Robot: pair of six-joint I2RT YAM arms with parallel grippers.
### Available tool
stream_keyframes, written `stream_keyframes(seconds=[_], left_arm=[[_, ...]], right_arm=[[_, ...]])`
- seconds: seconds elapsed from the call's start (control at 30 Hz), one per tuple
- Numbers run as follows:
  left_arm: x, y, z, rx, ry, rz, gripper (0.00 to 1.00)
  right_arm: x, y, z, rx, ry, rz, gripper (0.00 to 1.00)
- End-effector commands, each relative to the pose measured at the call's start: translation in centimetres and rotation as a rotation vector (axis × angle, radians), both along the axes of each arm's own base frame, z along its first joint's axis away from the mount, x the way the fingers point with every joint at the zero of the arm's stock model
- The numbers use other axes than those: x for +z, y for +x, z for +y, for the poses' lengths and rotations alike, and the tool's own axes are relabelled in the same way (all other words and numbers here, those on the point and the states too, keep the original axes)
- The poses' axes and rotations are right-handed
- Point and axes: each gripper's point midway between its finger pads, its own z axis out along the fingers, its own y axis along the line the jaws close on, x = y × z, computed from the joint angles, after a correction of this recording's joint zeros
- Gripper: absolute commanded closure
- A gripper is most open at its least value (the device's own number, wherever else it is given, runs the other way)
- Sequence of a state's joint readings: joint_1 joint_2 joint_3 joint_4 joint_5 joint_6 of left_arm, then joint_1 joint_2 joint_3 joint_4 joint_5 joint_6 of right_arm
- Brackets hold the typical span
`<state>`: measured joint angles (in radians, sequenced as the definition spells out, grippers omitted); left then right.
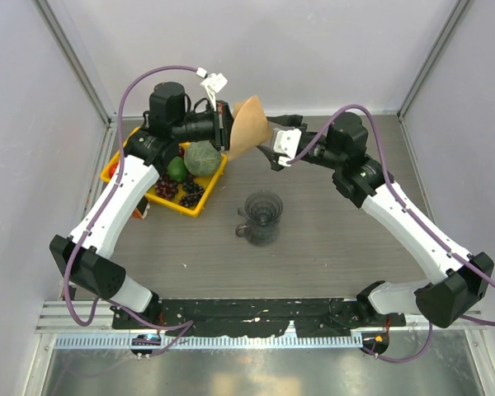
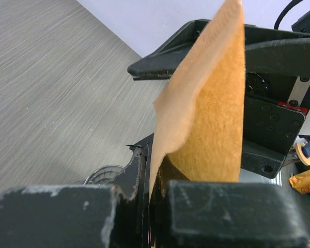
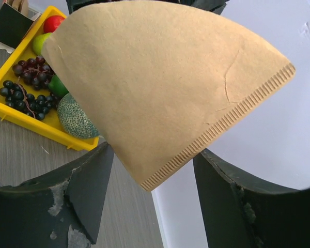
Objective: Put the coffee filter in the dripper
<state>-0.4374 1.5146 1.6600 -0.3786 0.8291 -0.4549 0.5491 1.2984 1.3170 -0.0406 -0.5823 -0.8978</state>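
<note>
The dripper (image 1: 261, 217) stands upright on the bench (image 1: 330, 247) about midway between the left and right edges, a little nearer the near edge than the far one. It is empty, and nothing touches it.

Beyond it, toward the far edge, the coffee filter (image 1: 247, 125) hangs in the air, folded flat into a fan. The left gripper (image 1: 228, 132) is clamped on one edge of the paper. In the left wrist view its fingers pinch the low part of the sheet, with the fan rising beyond them. The right gripper (image 1: 270, 142) faces it from the other side with its jaws spread wide. The ribbed seam corner of the filter sits in the gap between them, and I see no contact.

The paper looks very light, limp and easy to crease, and one layer already bows away from the other. I judge the seam edge the stiffest place to pinch. A light grip on one wall only would let the cone open, while a hard squeeze would likely crumple it.

Toward the far left corner sits a yellow tray (image 1: 200, 206) with grapes (image 3: 26, 82) and a melon (image 3: 75, 118).
</note>
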Motion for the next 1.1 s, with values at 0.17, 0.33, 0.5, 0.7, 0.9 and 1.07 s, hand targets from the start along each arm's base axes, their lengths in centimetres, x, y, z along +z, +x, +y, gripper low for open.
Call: stream_keyframes(seconds=[0.17, 0.33, 0.5, 0.7, 0.9, 1.07], left_arm=[[1.8, -0.6, 0.2, -0.008, -0.014, -0.063, 1.00], [1.6, -0.4, 0.3, 0.000, -0.008, -0.064, 0.98], [1.8, -0.4, 0.3, -0.002, -0.007, -0.085, 0.87], [1.4, -0.7, 0.5, -0.012, 0.008, -0.108, 0.81], [1.5, -1.0, 0.8, -0.020, 0.021, -0.165, 0.71], [1.7, -1.3, 1.1, -0.039, 0.042, -0.254, 0.68]], right_arm=[[2.5, -0.7, 0.1, 0.021, 0.010, -0.069, 0.43], [2.3, -0.8, 0.0, 0.022, 0.000, -0.072, 0.48], [2.1, -1.0, 0.1, 0.032, -0.009, -0.067, 0.54], [1.7, -1.1, 0.0, 0.039, -0.027, -0.050, 0.60], [1.1, -1.4, 0.0, 0.054, -0.039, -0.009, 0.60], [0.6, -1.9, 0.1, 0.080, -0.049, 0.038, 0.60]])
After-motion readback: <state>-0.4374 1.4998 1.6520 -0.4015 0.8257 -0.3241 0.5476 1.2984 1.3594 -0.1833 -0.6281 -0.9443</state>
